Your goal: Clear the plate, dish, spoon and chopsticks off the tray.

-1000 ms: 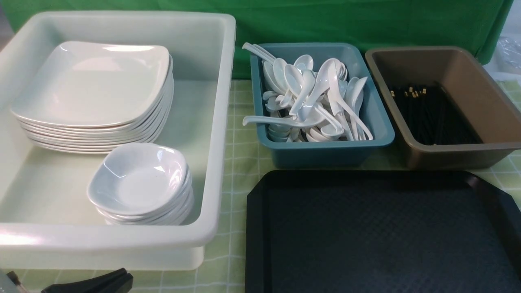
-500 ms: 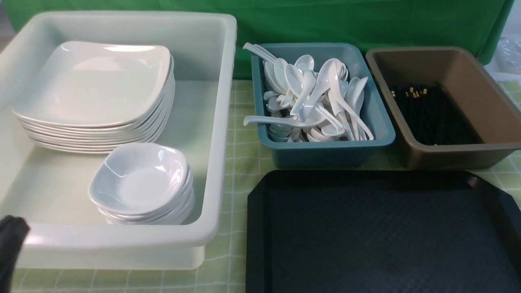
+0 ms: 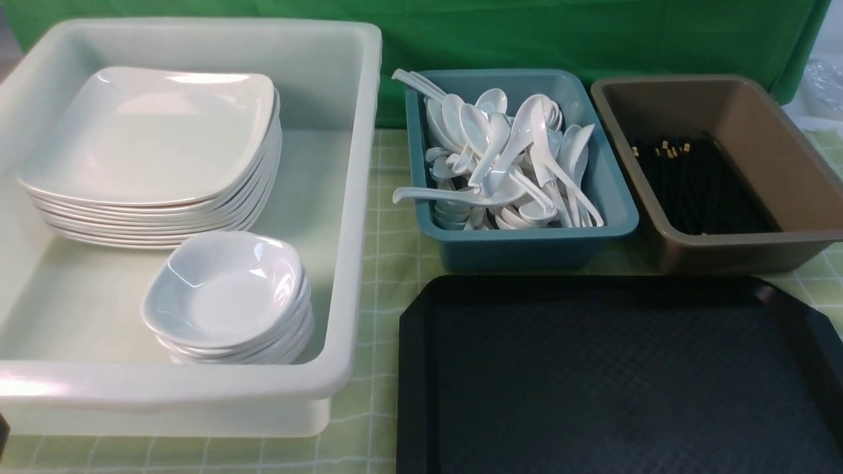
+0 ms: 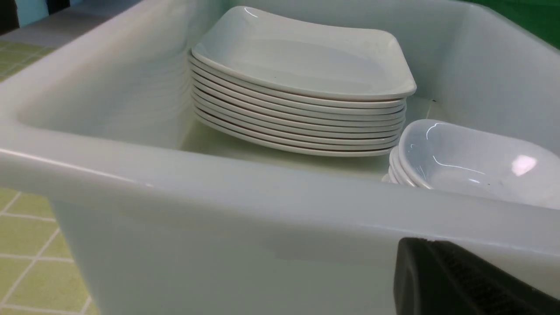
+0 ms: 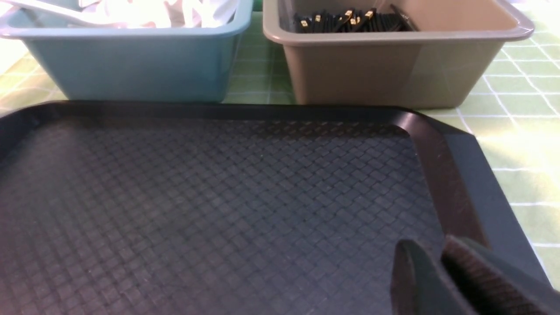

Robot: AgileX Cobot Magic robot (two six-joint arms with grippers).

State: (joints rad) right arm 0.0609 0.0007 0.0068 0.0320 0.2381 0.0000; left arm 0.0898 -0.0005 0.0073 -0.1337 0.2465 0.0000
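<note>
Tray (image 3: 612,375) bare, tableware already binned; right gripper (image 5: 431,271) nearly closed and empty (left gripper (image 4: 459,280) closed and empty): retract clear of tub (image 4: 245,205)

My left gripper (image 4: 463,280) drops almost out of the front view: from lying low at the near-left corner, then rising against the white tub's (image 3: 197,395) near-left rim, only a dark sliver now shows at the left edge.
</note>
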